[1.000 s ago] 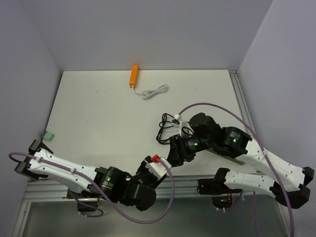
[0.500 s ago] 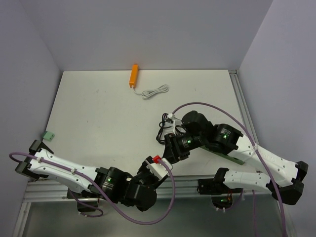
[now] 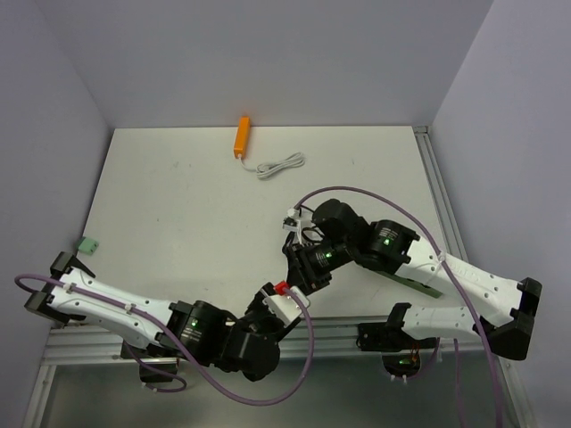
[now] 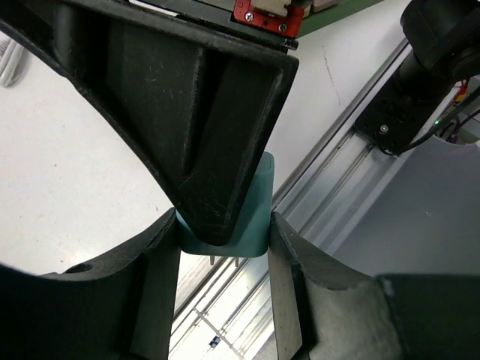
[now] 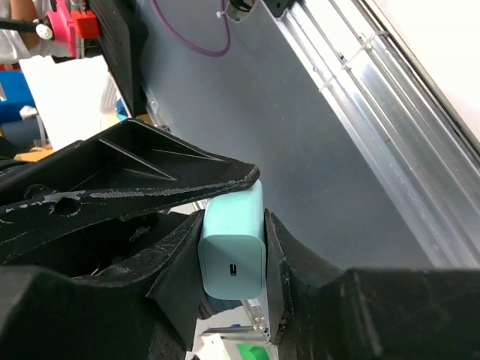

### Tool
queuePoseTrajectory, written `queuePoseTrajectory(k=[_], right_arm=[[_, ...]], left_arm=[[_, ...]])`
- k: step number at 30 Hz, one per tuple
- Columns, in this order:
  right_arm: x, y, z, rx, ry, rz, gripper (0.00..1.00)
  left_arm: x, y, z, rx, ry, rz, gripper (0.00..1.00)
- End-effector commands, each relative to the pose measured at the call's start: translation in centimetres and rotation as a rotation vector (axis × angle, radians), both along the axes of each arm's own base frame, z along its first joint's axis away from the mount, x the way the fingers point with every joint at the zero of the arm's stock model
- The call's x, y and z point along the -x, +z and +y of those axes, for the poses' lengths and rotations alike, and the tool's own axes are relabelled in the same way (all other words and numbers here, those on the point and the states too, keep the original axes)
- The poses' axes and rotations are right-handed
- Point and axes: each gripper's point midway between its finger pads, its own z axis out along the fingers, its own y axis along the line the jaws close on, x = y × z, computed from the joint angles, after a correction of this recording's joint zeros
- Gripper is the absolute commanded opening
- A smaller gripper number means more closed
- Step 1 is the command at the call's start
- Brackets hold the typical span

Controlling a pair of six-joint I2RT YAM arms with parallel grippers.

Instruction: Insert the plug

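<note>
Right wrist: teal plug (image 5: 233, 225) pinched in right gripper (image 5: 232, 261); left gripper (image 4: 223, 240) clamps it too, above tabletop's near edge. Looks light, rigid, slick plastic. Hold flat sides, clear of prongs (image 4: 238, 261).

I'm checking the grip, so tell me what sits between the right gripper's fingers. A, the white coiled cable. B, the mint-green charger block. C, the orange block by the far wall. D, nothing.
B: the right wrist view shows the mint-green charger block clamped between the fingers of the right gripper, its small port facing the camera.
</note>
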Motion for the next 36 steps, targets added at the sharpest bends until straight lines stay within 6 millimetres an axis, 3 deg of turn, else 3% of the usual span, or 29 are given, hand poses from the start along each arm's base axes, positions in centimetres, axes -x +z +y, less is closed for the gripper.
queuePoseTrajectory(k=[1,2,4,5,6,8,11,18,19,22,23,26,32,36], right_arm=[[0.6,-0.3,0.7,-0.01,0.052,0.01,0.0],[0.6,-0.4,0.7,-0.007,0.056,0.003,0.0],[0.4,-0.1,0.8,-0.024,0.055,-0.018,0.0],[0.3,0.0,0.8,-0.031,0.054,-0.026,0.0],[0.0,-0.1,0.9,-0.03,0.041,-0.045,0.0],[-0.5,0.3,0.8,-0.035,0.028,-0.085,0.0],[-1.3,0.5,0.5,-0.028,0.006,-0.15,0.0],[-4.4,-0.3,-1.4,0.07,-0.053,-0.368,0.0],[-6.0,-0.3,-2.3,0.109,-0.117,-0.453,0.0],[-8.4,0.2,-4.4,0.156,-0.179,-0.637,0.0],[-10.0,0.4,-5.6,0.203,-0.216,-0.735,0.0],[-12.4,1.2,-8.1,0.265,-0.246,-0.944,0.0],[-14.1,1.7,-10.9,0.303,-0.157,-1.265,0.0],[-15.6,-0.5,-13.3,0.51,-0.099,-1.277,0.0]], left_arm=[[-0.5,2.8,-0.1,0.141,0.036,0.029,0.02],[-0.6,2.9,0.2,0.147,0.043,0.034,0.04],[-1.0,2.8,0.8,0.163,0.065,0.046,0.21],[-1.1,2.7,1.1,0.169,0.075,0.05,0.32],[-1.4,2.8,1.4,0.181,0.094,0.052,0.51],[-1.9,2.9,2.5,0.212,0.124,0.075,0.76],[-2.5,3.5,4.1,0.277,0.16,0.112,0.98],[-4.0,4.9,8.3,0.465,0.245,0.234,1.0],[-4.2,5.6,9.1,0.521,0.255,0.273,0.99],[-4.4,6.0,10.1,0.588,0.246,0.32,1.0],[-4.1,6.2,10.0,0.609,0.23,0.341,1.0],[-4.1,5.9,10.5,0.63,0.227,0.369,0.99],[-3.9,4.9,10.8,0.611,0.228,0.396,0.99],[-3.9,4.2,11.1,0.619,0.239,0.412,0.99]])
